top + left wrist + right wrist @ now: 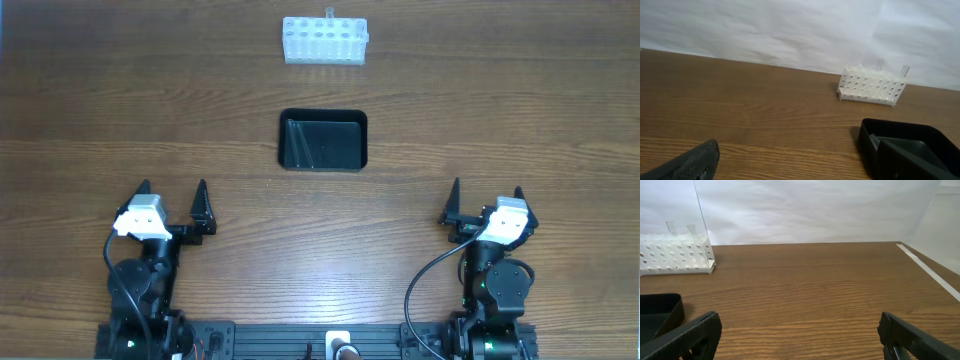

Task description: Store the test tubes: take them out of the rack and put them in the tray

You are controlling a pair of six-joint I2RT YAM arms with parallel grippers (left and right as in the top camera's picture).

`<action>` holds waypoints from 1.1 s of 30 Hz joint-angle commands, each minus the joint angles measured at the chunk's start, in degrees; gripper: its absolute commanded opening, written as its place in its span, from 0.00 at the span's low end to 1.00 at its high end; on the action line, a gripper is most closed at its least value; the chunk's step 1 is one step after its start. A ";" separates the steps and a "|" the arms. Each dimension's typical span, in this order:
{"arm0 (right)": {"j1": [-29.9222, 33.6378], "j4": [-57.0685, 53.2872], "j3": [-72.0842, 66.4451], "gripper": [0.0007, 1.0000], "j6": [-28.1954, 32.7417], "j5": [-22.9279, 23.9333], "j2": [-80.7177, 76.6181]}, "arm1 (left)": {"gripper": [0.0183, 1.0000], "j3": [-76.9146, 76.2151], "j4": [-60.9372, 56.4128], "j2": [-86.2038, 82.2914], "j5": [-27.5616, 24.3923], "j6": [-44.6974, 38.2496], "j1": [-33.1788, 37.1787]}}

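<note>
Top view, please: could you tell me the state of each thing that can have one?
rack: upright, not yet emptied
test tubes: some standing upright in the rack, others lying in the tray
tray: holding test tubes
left gripper: open, holding nothing
right gripper: open, holding nothing

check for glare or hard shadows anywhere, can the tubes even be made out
Top view: even light, no hard shadows; the pale streaks in the black tray are clear test tubes. Left wrist view: the pale spot by the tray's inner wall is test tubes lying there; the test tubes in the white rack nearly vanish against the white backdrop. Right wrist view: tubes equally faint, no glare on the table.
</note>
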State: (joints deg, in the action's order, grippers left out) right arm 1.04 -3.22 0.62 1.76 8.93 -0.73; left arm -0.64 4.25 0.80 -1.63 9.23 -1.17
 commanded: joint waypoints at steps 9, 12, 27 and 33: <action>-0.22 -0.11 -0.33 0.99 0.00 -0.09 0.39 | 1.00 0.31 0.09 -0.42 -0.87 0.42 -0.20; -0.22 -0.09 -0.33 0.99 0.00 -0.09 0.39 | 1.00 0.31 0.09 -0.42 -0.87 0.42 -0.22; -0.20 5.77 0.17 0.99 -2.40 0.07 -3.10 | 1.00 0.31 0.09 -0.42 -0.87 0.42 -0.20; -0.22 10.12 8.98 0.99 -5.22 -2.51 -20.94 | 1.00 0.31 0.11 -0.42 -0.87 0.42 -0.22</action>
State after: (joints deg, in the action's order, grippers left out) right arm 1.04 6.09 4.23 -1.54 7.99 -14.90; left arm -0.64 4.25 0.80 -1.76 9.23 -1.17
